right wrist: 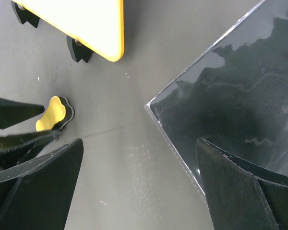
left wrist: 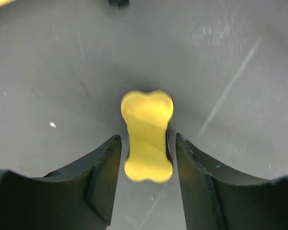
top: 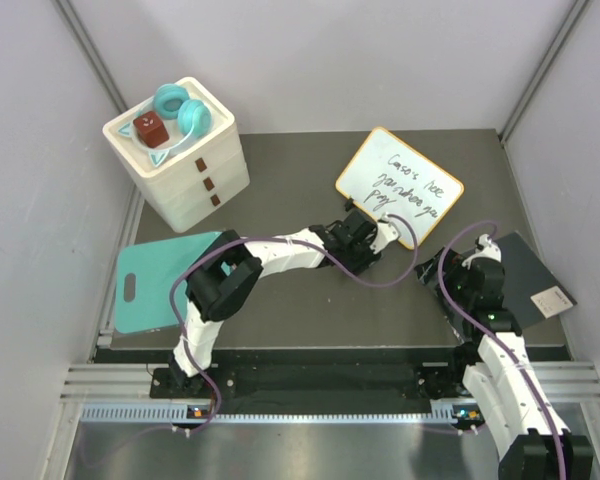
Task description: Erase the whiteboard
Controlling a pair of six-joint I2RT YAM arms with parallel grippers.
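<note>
Flanking a yellow bone-shaped eraser (left wrist: 147, 112) on the dark grey tabletop (top: 280, 180), the left gripper (left wrist: 148, 140) is held narrowly apart. The orange-framed, written-on whiteboard (top: 400, 185) is seen just beyond. The right gripper (right wrist: 139, 142) is spread wide at a glossy dark slab (right wrist: 240, 86).

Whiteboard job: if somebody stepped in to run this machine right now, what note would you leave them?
Left gripper: jaws open astride the yellow eraser, not clamped yet.
Right gripper: jaws wide open, empty, over the dark slab's corner.
Whiteboard: on the table, far side; eraser lies by its near edge.
Done: nothing wiped, writing all there.
Left: grip eraser, wipe board.
</note>
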